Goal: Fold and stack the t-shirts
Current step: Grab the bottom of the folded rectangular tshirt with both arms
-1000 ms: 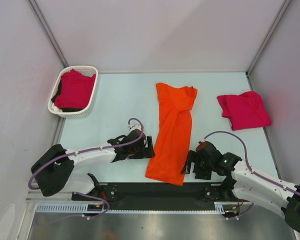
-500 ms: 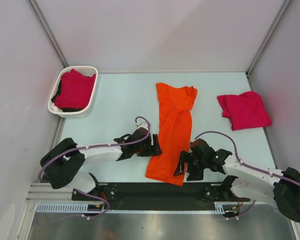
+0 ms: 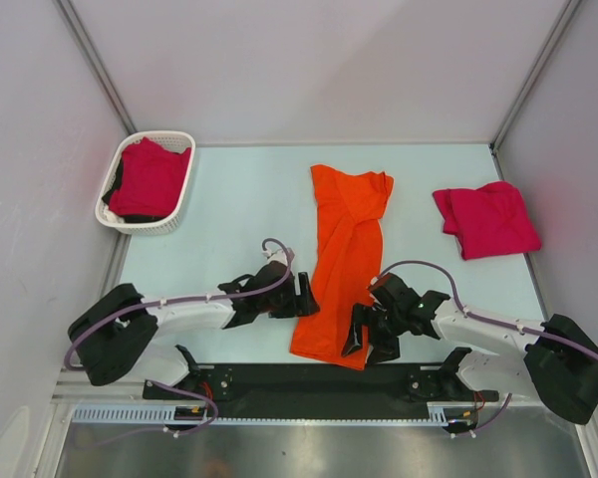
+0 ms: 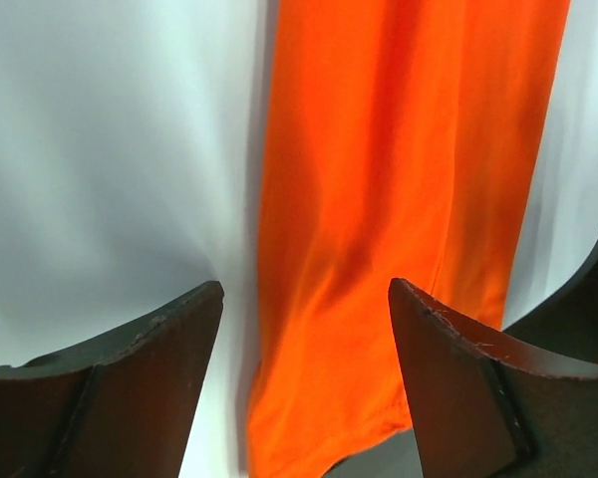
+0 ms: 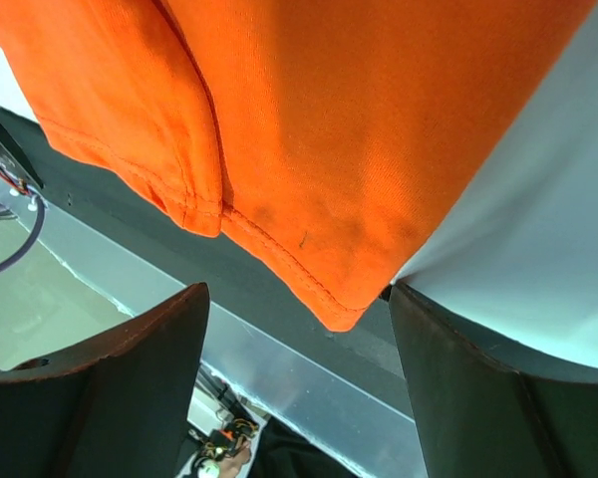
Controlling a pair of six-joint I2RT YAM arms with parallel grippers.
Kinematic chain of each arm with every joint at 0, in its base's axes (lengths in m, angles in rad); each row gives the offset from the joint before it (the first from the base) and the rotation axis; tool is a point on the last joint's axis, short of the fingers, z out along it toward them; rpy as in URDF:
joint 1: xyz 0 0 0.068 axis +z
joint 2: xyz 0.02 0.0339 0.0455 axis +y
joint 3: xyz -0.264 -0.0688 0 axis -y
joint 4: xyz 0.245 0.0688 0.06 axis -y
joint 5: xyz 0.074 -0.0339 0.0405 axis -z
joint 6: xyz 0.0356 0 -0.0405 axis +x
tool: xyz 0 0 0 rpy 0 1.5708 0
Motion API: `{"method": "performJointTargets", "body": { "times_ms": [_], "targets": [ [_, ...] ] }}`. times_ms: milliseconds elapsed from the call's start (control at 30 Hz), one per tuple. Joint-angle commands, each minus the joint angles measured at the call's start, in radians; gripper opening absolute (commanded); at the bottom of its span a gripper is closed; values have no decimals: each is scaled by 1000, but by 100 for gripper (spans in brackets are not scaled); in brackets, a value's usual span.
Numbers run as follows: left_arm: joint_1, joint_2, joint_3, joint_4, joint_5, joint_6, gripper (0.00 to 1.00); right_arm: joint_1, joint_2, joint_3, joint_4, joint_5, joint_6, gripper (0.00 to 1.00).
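This looks like a robot lab. Plain white walls box in a pale tabletop. The left arm and right arm are bolted at its near edge.

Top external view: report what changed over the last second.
The right gripper slid inward to the near corner of the bright orange t-shirt; the left gripper edged closer to its left edge. Both are open, gripping nothing. That shirt, the folded crimson-pink t-shirt and the white lattice basket stayed put.
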Motion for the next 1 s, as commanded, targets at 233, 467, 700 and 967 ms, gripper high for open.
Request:
{"method": "performJointTargets", "body": {
  "times_ms": [233,467,700,967],
  "targets": [
    [-61,-148,-189,-609,46,-64,78,5,12,-42,-80,99,-65,79],
    [-110,-44,-196,-514,60,-105,77,-6,40,-40,-63,100,-93,79],
    [-239,134,-119,-475,101,-127,73,-28,46,-39,-55,77,-122,63],
    [-268,142,-130,-501,92,-150,2,-43,66,-33,-19,34,-142,2]
  ]
}}
